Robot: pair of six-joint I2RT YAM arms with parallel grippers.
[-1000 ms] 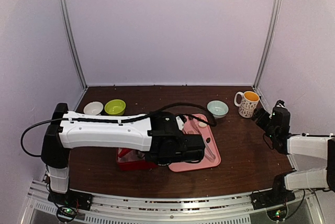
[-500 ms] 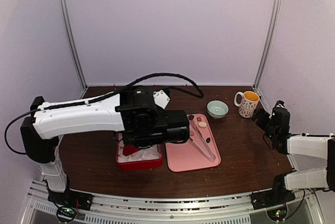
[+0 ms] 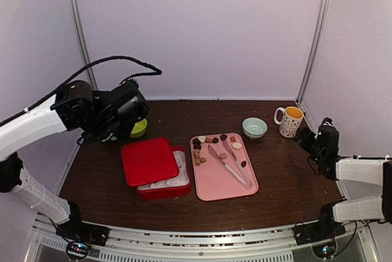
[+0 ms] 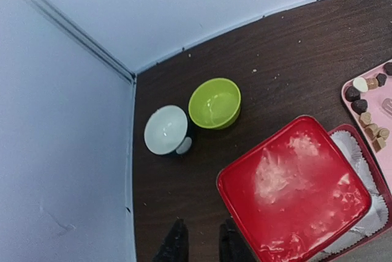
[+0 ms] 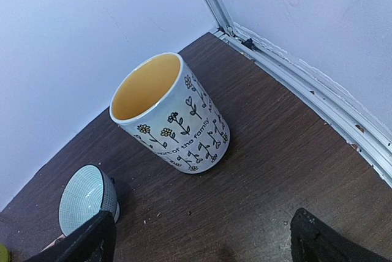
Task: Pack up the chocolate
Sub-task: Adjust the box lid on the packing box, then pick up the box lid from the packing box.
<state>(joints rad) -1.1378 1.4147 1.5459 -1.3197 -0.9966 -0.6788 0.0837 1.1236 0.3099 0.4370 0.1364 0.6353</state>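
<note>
So the chocolate (image 3: 197,146) is all sitting on the flat pink rectangular tray (image 3: 214,182) mid-surface: little light brown, dark and a couple of cream bits, mostly bunched along the far end and left side. A pair of long pale metal tongs (image 3: 231,164) lies across the tray too. Just left of it is a square red box lined with white paper (image 3: 182,176), and its glossy red lid (image 3: 149,160) looks to be lying on top but slid off to the left.

The left gripper (image 4: 203,232) hangs high over the dark brown wooden surface (image 3: 275,176) near a lime green bowl (image 4: 214,103) and a white bowl (image 4: 165,129), with only a narrow gap between its fingers and nothing in it.

The right gripper (image 5: 205,243) is spread wide and empty, pointing at a flower-print mug with an orange inside (image 5: 171,115). A pale blue ribbed bowl (image 5: 86,198) sits beside that.
</note>
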